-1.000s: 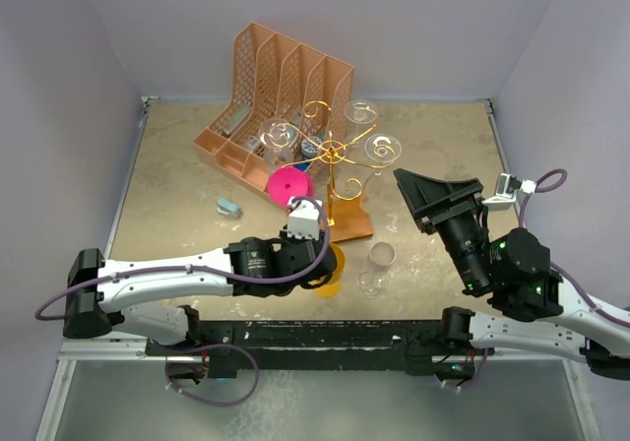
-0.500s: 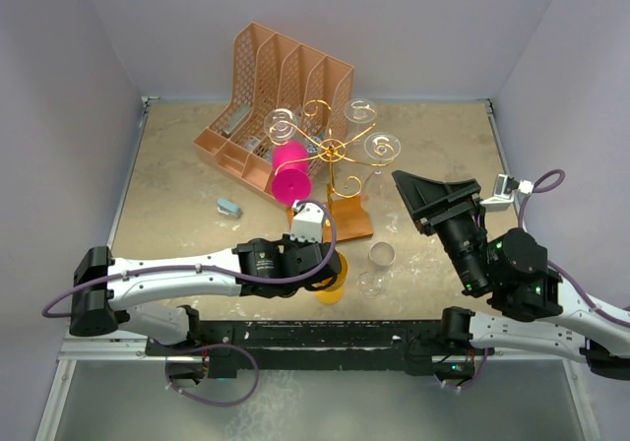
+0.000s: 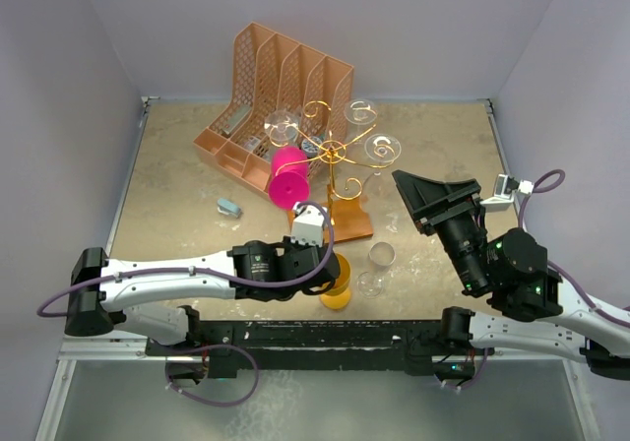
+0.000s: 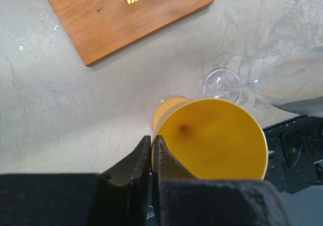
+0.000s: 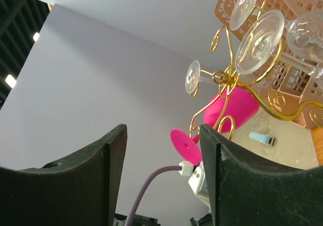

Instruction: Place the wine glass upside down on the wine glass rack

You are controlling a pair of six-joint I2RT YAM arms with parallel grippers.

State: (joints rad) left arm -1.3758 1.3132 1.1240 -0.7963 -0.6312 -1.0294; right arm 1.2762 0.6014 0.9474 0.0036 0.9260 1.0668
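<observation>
A yellow wine glass [image 3: 337, 285] [image 4: 217, 140] stands upright on the table just in front of the rack's wooden base [image 3: 352, 220] [image 4: 126, 19]. My left gripper [image 3: 323, 262] [image 4: 152, 137] is shut on its rim, one finger inside the bowl and one outside. The gold wire wine glass rack [image 3: 333, 151] [image 5: 227, 79] holds a tilted pink glass [image 3: 287, 180] [image 5: 234, 107], and clear glasses [image 3: 382, 149] upside down. My right gripper [image 3: 433, 190] [image 5: 162, 135] hangs open and empty to the right of the rack, facing it.
A clear glass [image 3: 376, 264] [image 4: 222, 85] stands upright right of the yellow one. A peach slotted file organizer [image 3: 266, 77] stands behind the rack. A small grey-blue object [image 3: 228, 206] lies at the left. The table's near edge runs close in front of the yellow glass.
My left gripper has shut on the yellow glass's rim and shifted slightly toward the near edge with it. The pink glass has swung on the rack. The right arm has not moved.
</observation>
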